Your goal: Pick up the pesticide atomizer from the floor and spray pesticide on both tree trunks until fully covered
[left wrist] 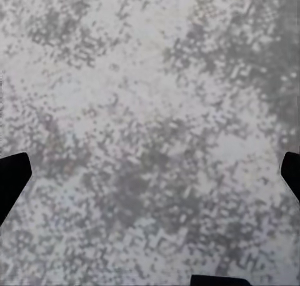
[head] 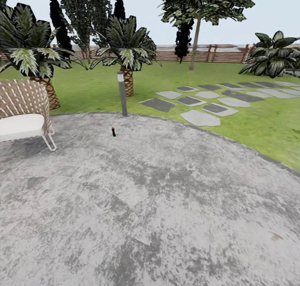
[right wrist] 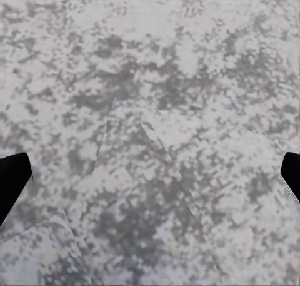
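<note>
A round patio (head: 166, 202) of mottled grey stone is filling the foreground, with green lawn (head: 258, 123) curving around it and a brown slatted fence (head: 225, 52) running along the back. The pesticide atomizer (head: 113, 131), small, dark and red-topped, is standing upright on the patio near its far edge, just in front of a grey bollard lamp (head: 122, 93) and right of a woven chair (head: 25, 111). Stepping stones (head: 200, 102) are leading away across the grass. A thin-trunked tree (head: 196, 36) is standing by the fence. The left gripper (left wrist: 150, 173) and right gripper (right wrist: 150, 173) are both hovering over the stone with fingertips (left wrist: 12, 179) spread wide apart, holding nothing.
</note>
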Controlling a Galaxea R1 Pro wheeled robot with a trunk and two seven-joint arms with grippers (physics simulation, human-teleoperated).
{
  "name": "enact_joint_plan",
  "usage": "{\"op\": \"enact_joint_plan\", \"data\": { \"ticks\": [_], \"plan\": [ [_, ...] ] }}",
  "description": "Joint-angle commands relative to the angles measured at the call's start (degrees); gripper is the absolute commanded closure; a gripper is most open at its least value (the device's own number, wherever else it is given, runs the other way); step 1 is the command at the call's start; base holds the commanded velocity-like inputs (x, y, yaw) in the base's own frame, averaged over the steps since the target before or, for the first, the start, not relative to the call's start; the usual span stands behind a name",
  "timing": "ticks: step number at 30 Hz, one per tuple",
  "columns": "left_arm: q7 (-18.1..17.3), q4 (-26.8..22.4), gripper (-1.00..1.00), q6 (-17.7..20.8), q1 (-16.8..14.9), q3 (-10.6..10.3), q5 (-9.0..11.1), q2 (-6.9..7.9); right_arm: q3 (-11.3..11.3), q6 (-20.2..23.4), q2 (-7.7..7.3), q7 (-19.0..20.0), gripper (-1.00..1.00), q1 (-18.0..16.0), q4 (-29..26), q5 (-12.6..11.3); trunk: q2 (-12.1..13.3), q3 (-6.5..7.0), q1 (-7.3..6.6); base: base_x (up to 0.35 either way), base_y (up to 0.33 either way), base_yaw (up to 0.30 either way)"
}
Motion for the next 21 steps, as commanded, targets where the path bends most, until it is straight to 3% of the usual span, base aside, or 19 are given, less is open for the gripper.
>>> {"op": "enact_joint_plan", "data": {
  "ticks": [1, 13, 21],
  "plan": [
    [0.00, 0.00, -1.00, 0.00, 0.00, 0.00, 0.00, 0.00, -0.01, 0.00, 0.00, 0.00, -1.00, 0.00, -0.01, 0.00, 0.00, 0.00, 0.00, 0.339, 0.000, 0.151],
    [0.00, 0.00, -1.00, 0.01, 0.00, 0.00, -0.01, 0.00, -0.03, 0.00, 0.00, 0.00, -1.00, 0.00, -0.02, 0.00, 0.00, 0.00, 0.00, 0.339, 0.000, 0.240],
    [0.00, 0.00, -1.00, 0.00, 0.00, 0.00, -0.01, 0.00, -0.03, 0.00, 0.00, 0.08, -1.00, 0.00, -0.04, 0.00, 0.00, 0.00, 0.00, 0.339, 0.000, 0.051]
  ]
}}
